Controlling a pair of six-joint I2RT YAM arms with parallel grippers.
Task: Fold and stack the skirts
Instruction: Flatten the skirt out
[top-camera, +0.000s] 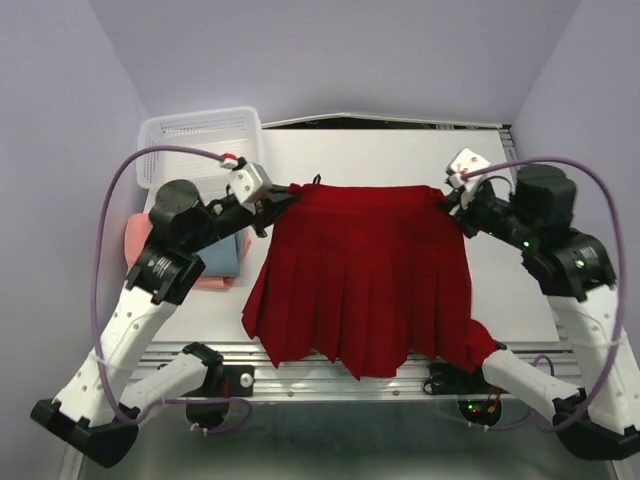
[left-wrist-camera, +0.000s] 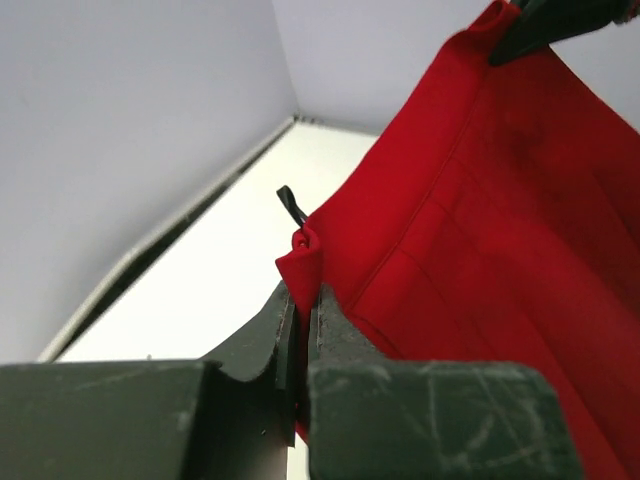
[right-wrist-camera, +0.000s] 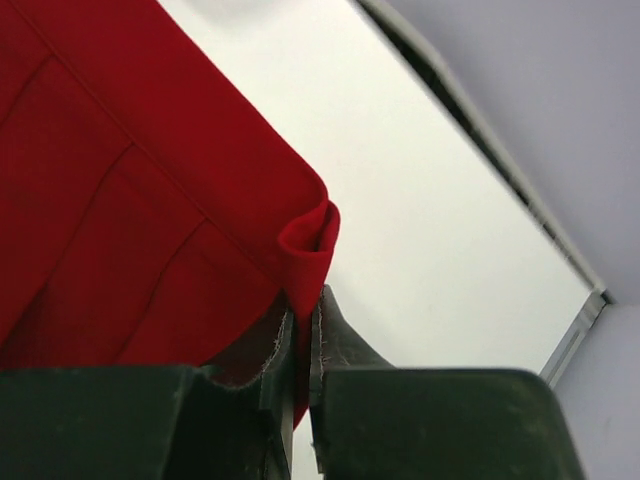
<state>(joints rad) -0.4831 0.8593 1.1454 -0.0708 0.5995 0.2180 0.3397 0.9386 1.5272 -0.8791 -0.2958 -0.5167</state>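
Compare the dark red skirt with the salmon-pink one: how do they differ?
The dark red skirt is spread wide, gripped by the left end effector and right end effector; the salmon-pink skirt lies unheld in a compact pile. The red one looks far larger. Both are cloth.

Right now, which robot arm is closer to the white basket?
Left. Left jaws pinch a corner of the dark red skirt beside the basket; right jaws hold the opposite corner, across the table.

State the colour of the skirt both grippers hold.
Dark red skirt, pleated; clearest in the top external view.
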